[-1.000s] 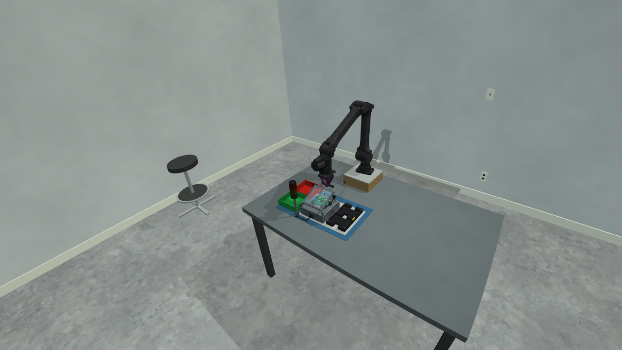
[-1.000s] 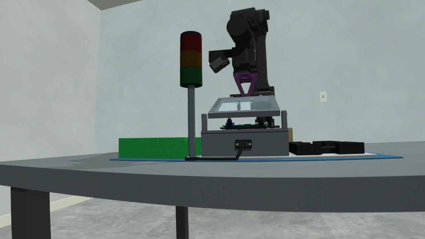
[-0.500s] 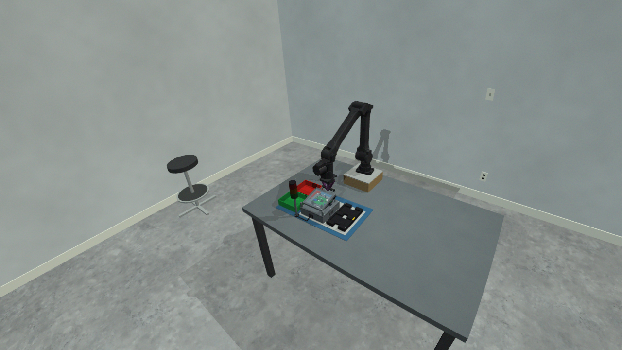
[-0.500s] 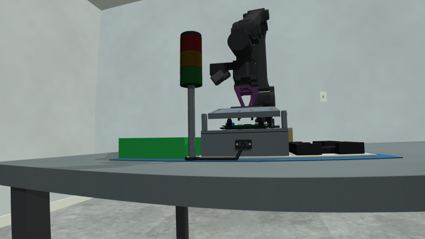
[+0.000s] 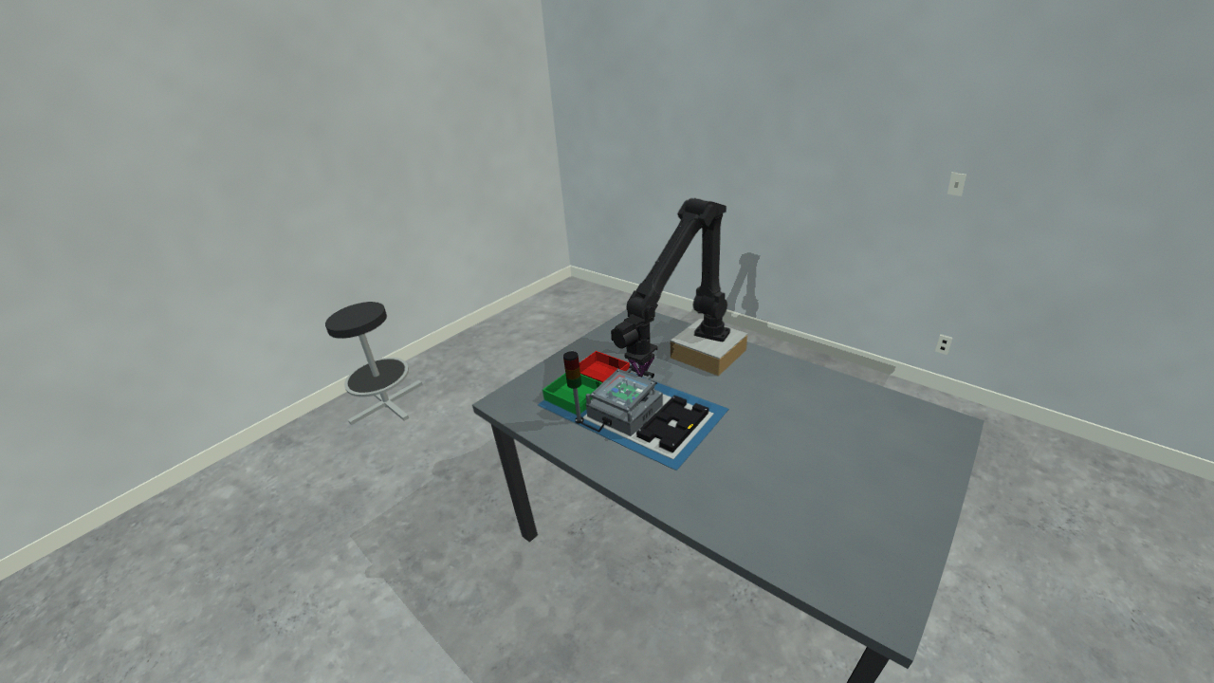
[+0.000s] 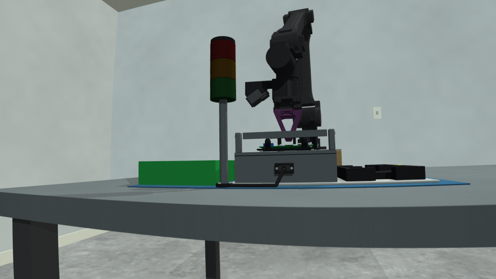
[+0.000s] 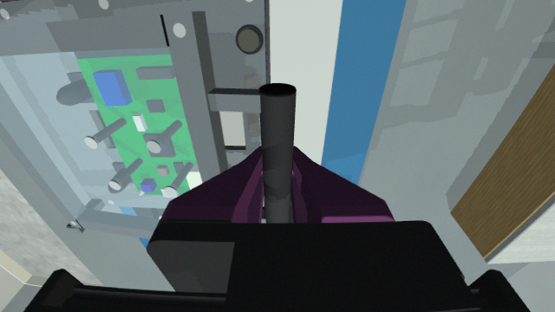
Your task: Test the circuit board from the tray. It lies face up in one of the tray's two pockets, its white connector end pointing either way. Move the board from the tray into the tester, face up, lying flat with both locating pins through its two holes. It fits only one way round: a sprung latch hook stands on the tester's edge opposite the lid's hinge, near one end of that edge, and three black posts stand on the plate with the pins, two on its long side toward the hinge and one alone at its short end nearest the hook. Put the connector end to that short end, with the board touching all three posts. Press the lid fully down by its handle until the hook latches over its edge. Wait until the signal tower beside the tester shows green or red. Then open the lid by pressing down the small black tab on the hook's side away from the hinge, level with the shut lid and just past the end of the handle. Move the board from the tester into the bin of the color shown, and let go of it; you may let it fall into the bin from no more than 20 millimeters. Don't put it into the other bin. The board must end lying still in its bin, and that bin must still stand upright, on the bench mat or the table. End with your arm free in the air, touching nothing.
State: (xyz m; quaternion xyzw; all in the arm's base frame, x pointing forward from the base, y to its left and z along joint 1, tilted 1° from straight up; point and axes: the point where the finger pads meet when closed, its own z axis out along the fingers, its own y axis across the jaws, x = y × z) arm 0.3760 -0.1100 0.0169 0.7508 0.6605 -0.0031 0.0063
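The green circuit board [image 7: 139,121] lies in the grey tester [image 5: 626,398], seen through the clear lid. In the low side view the lid [image 6: 284,134] lies about level, just above the board [image 6: 287,147]. My gripper [image 7: 277,154] [image 6: 288,138] is shut on the lid's dark round handle [image 7: 277,130] and points straight down at the tester's far edge. I cannot tell whether the hook is over the lid's edge. The signal tower [image 6: 223,69] stands left of the tester; its red, amber and green lamps all look dull.
The green bin [image 6: 176,172] and the red bin [image 5: 602,365] stand behind the tower on the blue mat. The black tray [image 6: 381,171] lies right of the tester, both pockets bare. The arm's wooden base [image 5: 708,348] is behind.
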